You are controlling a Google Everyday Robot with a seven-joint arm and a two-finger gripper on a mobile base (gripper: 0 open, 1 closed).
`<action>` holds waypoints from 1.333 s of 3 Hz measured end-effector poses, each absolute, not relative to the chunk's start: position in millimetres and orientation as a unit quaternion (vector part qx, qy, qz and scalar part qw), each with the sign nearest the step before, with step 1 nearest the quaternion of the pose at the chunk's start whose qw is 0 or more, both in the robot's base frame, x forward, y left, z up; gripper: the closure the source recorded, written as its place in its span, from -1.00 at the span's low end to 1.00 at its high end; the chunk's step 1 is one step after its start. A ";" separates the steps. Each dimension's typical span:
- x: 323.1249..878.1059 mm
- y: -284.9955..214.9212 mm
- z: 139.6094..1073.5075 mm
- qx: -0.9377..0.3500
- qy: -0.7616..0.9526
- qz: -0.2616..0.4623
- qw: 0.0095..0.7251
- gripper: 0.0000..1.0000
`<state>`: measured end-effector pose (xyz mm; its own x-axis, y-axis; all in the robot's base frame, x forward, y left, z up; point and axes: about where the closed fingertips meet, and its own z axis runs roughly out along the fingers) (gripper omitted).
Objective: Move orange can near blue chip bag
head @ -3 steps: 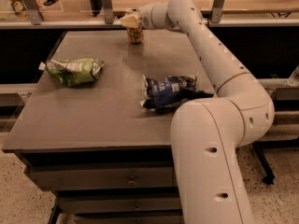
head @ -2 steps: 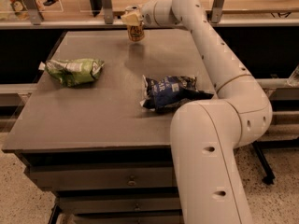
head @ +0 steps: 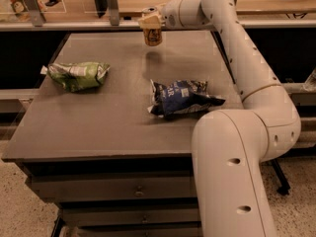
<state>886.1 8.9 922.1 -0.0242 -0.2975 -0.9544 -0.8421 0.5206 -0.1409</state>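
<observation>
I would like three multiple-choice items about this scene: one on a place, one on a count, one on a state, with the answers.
1. In the view, the green snack bag lies where? A) left of the blue chip bag B) on top of it C) on the floor
2. How many snack bags are on the table? A) one B) two C) four
3. The orange can is: A) lying beside the bags B) in a drawer C) held by the gripper over the table's far side
Answers: 1 A, it lies apart, further left. 2 B, one green, one blue. 3 C, its fingers are shut on the can.
</observation>
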 end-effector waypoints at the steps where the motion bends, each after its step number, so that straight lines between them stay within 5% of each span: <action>1: 873.8 -13.2 919.8 -0.427 0.676 0.248 0.546 1.00; 4: 820.6 -61.2 920.7 -0.434 0.677 0.294 0.517 1.00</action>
